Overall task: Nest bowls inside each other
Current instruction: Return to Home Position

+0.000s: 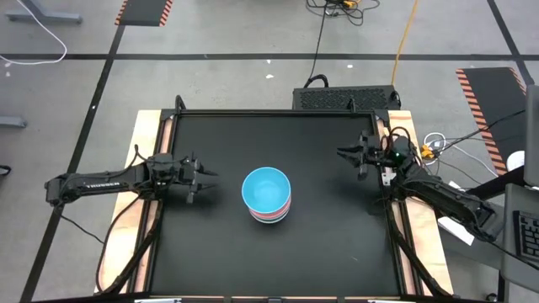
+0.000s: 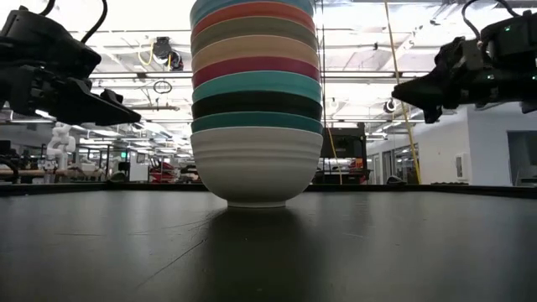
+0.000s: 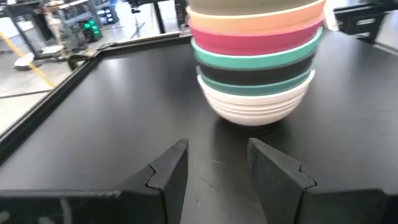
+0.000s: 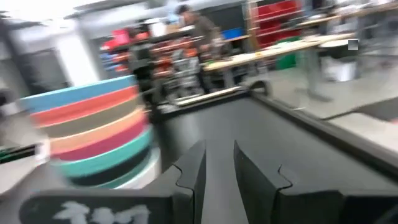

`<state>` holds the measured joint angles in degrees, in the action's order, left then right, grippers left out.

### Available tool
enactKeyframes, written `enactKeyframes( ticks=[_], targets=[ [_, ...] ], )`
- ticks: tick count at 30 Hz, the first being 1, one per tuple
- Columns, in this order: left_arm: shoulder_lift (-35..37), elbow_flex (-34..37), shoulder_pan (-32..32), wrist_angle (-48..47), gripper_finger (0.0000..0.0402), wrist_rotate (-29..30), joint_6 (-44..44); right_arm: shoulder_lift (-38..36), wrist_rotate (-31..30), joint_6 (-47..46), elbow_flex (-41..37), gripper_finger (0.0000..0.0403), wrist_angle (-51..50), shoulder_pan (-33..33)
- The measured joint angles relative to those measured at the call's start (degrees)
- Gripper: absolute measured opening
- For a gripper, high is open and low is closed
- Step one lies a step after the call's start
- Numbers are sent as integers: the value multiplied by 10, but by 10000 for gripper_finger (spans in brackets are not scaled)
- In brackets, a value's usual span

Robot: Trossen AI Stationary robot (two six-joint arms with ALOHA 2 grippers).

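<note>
At centre frame on the counter, the tall stack of bowls, light blue bowl on top, stands between the left pincer and right pincer, both released and empty; a stray arm swing could topple it.

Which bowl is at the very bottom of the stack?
The white bowl: it alone rests on the black table, every other colour nested above it.
</note>
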<state>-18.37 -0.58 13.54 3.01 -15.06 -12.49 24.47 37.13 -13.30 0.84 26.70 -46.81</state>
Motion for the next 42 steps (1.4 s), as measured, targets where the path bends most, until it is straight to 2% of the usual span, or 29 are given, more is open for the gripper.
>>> enactKeyframes(
  ticks=[2,6,8,12,16,21,25,31,38,42],
  targets=[
    [0,0,-2,0,170,-12,3,0,20,1,0,73,-6,20],
    [-6,0,-16,-1,170,-14,27,0,12,12,0,73,-39,84],
    [-14,-1,-28,-3,170,-2,38,0,-25,20,0,73,-53,125],
    [-31,-1,-67,-11,170,68,51,0,-127,49,0,73,-51,224],
    [-41,0,-117,29,170,104,51,1,-204,69,0,73,-29,321],
    [-46,0,-172,54,170,165,-1,3,-283,115,0,73,-16,407],
    [-46,0,-180,41,170,171,-13,8,-313,121,0,73,-41,427],
    [-46,0,-180,31,170,168,-14,8,-310,125,0,73,-69,428],
    [-45,0,-180,46,170,169,-4,7,-309,119,0,73,-38,428],
    [-45,0,-180,28,170,171,24,7,-309,98,0,73,-73,428]
  ],
)
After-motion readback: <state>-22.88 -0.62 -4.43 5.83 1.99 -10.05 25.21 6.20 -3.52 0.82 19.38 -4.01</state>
